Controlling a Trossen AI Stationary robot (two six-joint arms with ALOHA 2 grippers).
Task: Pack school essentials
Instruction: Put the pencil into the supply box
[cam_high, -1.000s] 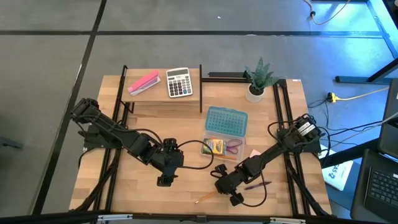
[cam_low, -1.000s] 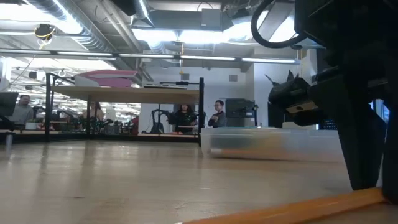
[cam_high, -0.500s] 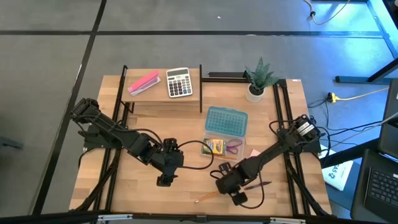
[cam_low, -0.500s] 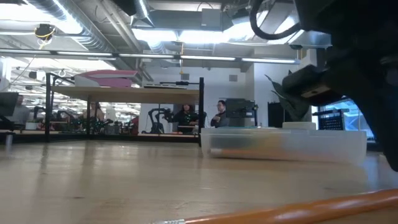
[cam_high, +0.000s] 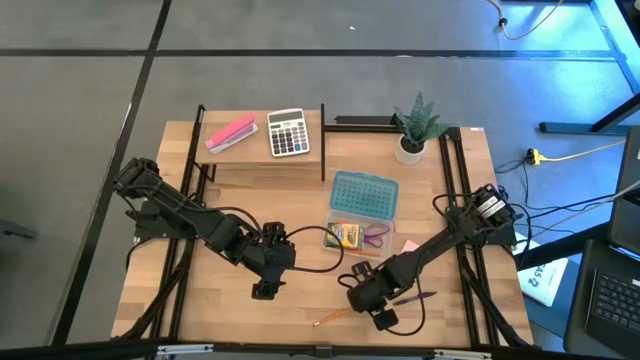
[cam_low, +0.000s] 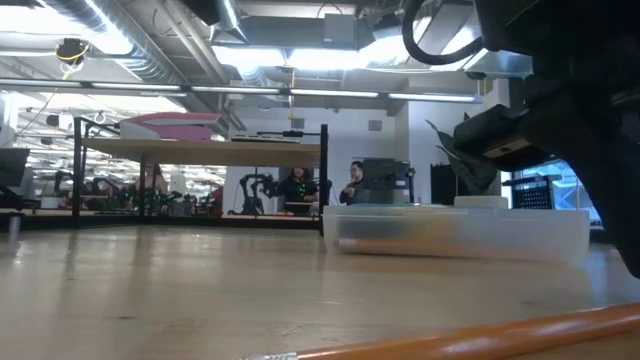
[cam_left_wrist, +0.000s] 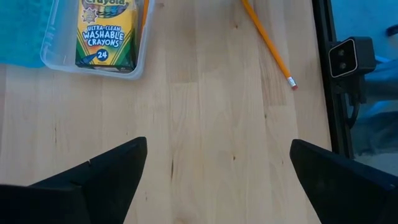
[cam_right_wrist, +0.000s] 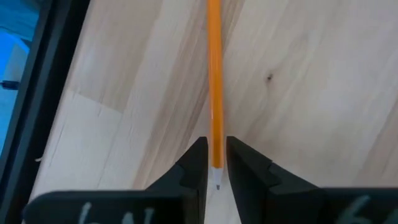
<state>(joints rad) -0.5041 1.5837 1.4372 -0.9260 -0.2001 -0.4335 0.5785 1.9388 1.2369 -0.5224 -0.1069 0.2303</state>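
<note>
Two arms work our wooden table (cam_high: 200, 290). We see the clear box (cam_high: 360, 236) mid-table with the yellow-green crayon box (cam_left_wrist: 106, 32) inside. Our left gripper (cam_high: 265, 290) hangs spread wide, near-left. Our right gripper (cam_right_wrist: 215, 163) pinches the orange pencil (cam_right_wrist: 214, 74) at the near edge, tip between its fingers.

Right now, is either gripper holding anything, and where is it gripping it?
The right gripper is shut on an orange pencil, pinching it close to its sharpened tip. The left gripper is open over bare table and holds nothing.
</note>
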